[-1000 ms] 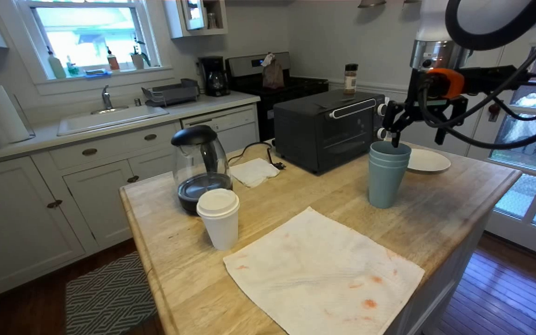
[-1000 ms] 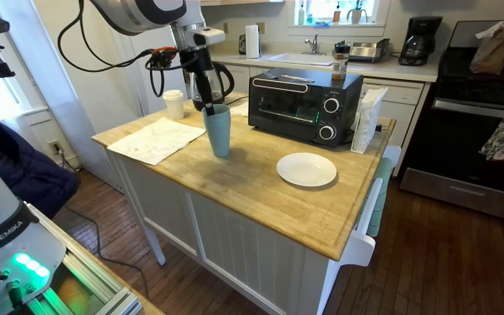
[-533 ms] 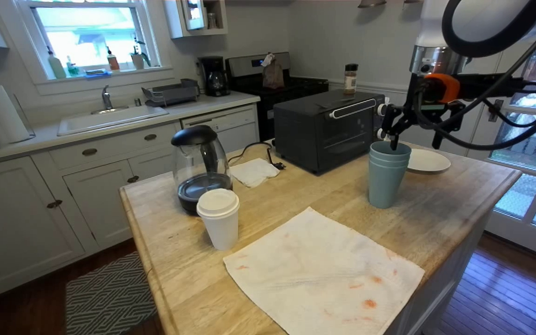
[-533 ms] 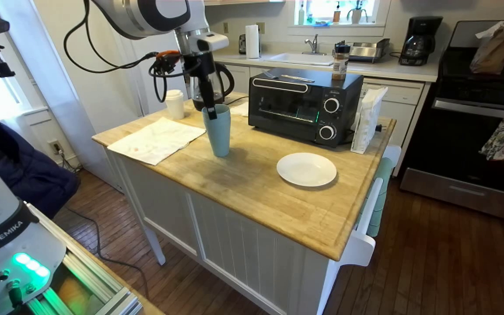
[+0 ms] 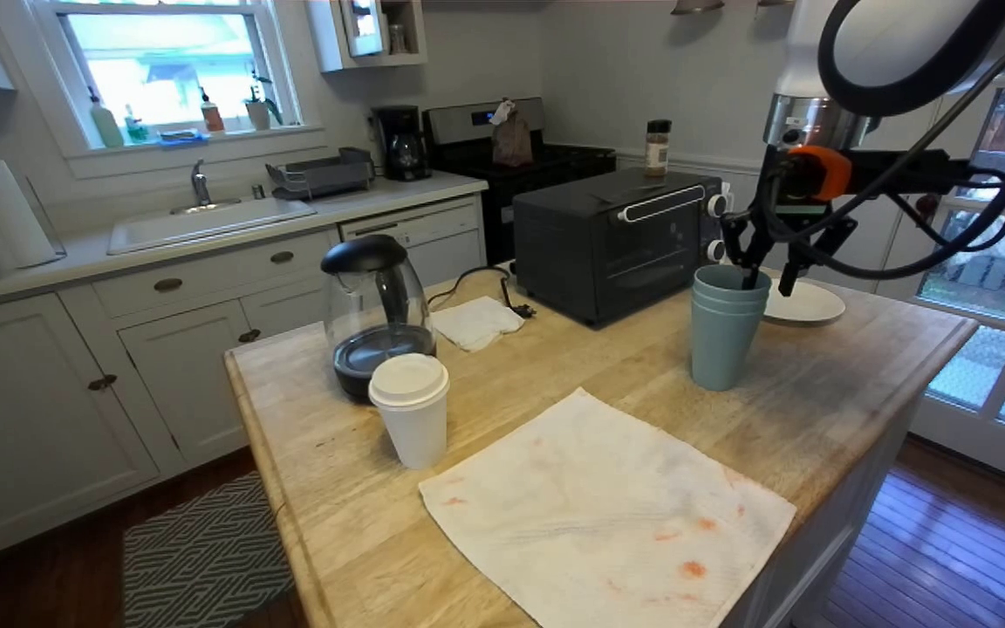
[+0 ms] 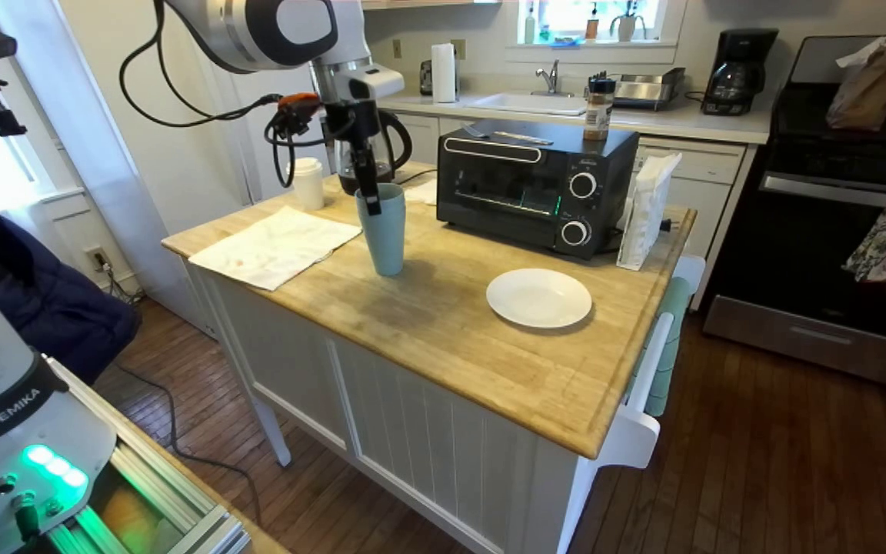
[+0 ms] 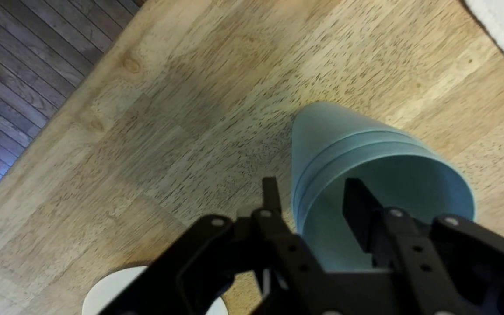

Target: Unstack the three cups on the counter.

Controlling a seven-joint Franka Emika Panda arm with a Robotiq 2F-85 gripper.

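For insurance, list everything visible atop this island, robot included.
Tumblers: 3, teal, nested on island
Plate: 1, white, near tumblers
Cloth: 1, white, near tumblers
Kettle: 1, clear/black, on island
Lidded cup: 1, white, beside kettle
Napkin: 1, white, near kettle
Toaster oven: 1, black, on island
Spice jar: 1, brown, atop oven
Fork, slim item: 1 each, grey, atop oven
Packet: 1, white, beside oven
Cord: 1, black, near napkin
Gripper: 1, black, straddling tumblers' rim
Arm: 1, white/black, overhead

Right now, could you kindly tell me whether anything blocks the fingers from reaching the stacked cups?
Nothing visible does: the fingers are open, one over or inside the top cup, the other just outside it.
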